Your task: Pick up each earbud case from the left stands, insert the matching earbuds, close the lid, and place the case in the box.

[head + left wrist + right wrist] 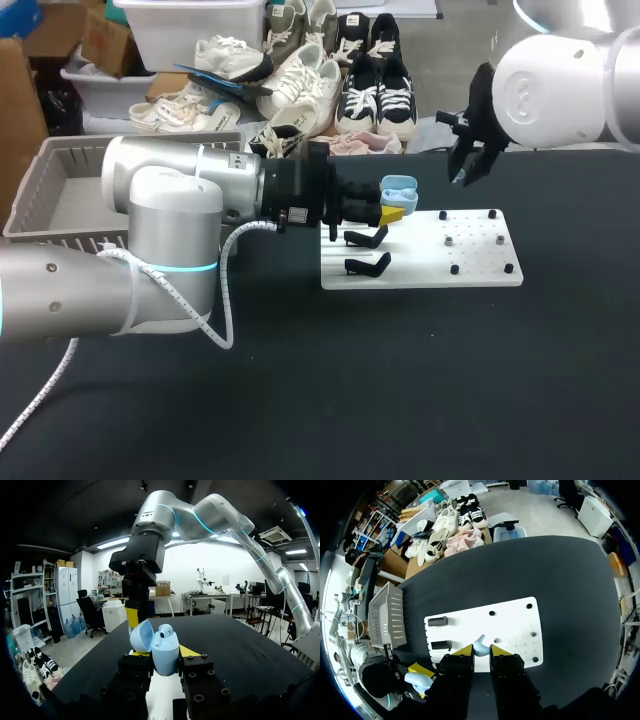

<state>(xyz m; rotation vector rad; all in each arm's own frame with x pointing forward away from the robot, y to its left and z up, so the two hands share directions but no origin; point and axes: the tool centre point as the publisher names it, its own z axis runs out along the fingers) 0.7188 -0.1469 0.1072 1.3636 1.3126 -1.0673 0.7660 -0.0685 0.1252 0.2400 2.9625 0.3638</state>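
Fingers [189, 651] of the left gripper [165, 653] were pressed on either side of the light blue earbud case [165, 661], holding it upright above the near-left part of the white board [470, 272]. Its lid [141, 636] stood open and tipped back, and a seated earbud [165, 630] showed in the well. Just beyond the case hung the right gripper [481, 650], its yellow tips drawn narrowly together on a blue earbud [480, 645] pinched between them, apart from the case. Under both lay the board, with two black stands [366, 238] at its left end, just beneath the held case. Board and arms sat over the black table [400, 390], and a grey basket [45, 195] rested at the table's far left, behind the left arm
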